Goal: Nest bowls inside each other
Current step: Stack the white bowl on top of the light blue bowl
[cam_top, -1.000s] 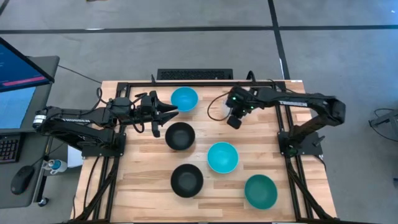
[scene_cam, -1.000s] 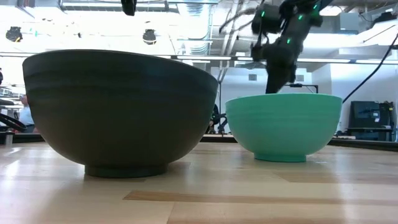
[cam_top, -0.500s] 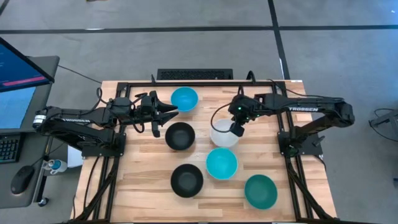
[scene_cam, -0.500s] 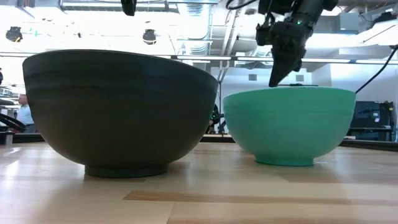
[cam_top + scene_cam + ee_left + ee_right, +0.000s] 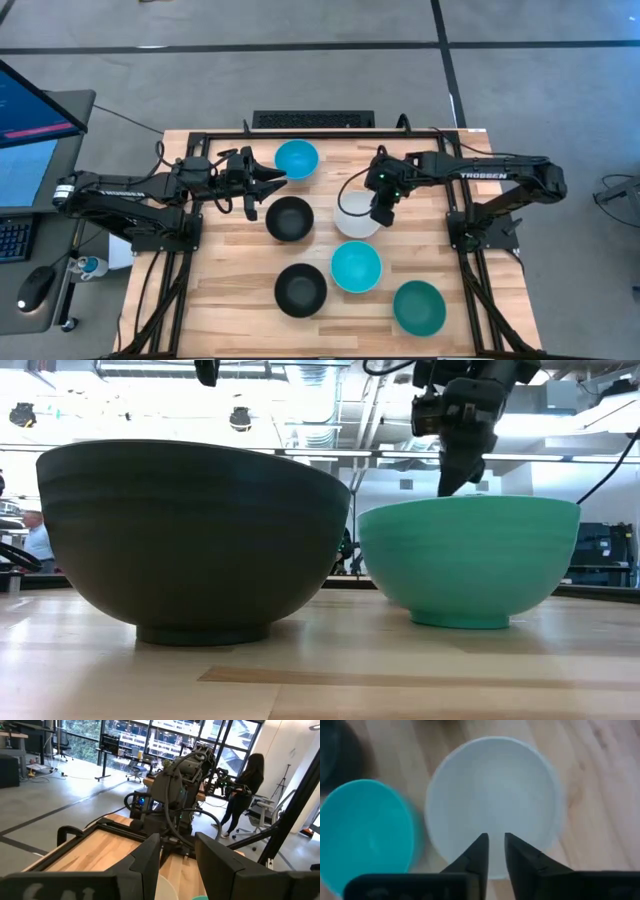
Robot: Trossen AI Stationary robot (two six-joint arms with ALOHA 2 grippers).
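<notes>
Bowls are seen spread across the table, none yet nested. The white bowl (image 5: pixel 357 214) is not yet gripped by the right gripper (image 5: pixel 382 213), whose fingers (image 5: pixel 479 851) are slightly open above it. The light blue bowl (image 5: pixel 356 266) lies directly below it in the high view. The left gripper (image 5: pixel 272 180) is held idle, open, at upper left.

Bare wood is lying open along the table's (image 5: pixel 225 300) lower left of the high view; five bowls are crowding centre, and the teal bowl (image 5: pixel 418 307) is blocking the lower right corner.
</notes>
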